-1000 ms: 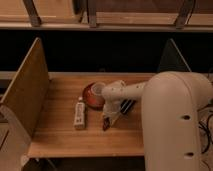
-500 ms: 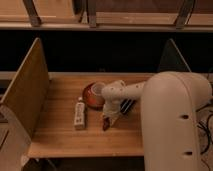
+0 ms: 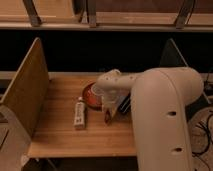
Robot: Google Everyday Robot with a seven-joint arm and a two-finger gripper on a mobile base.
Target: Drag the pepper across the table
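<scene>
The pepper (image 3: 106, 118) is a small dark red-brown piece held just above the light wooden table (image 3: 65, 135), just right of the white tube. My gripper (image 3: 109, 114) reaches down from the big white arm and sits right on the pepper, shut, with its tip touching the pepper's upper end. Most of the pepper is covered by the gripper; only its lower end shows.
A white oblong tube (image 3: 79, 113) lies left of the pepper. A round orange-red dish (image 3: 91, 95) sits behind it, partly hidden by the arm. Upright wooden panels (image 3: 26, 92) close both table ends. The white arm body (image 3: 165, 120) covers the right side.
The gripper and pepper have risen slightly; the tube and dish have not moved.
</scene>
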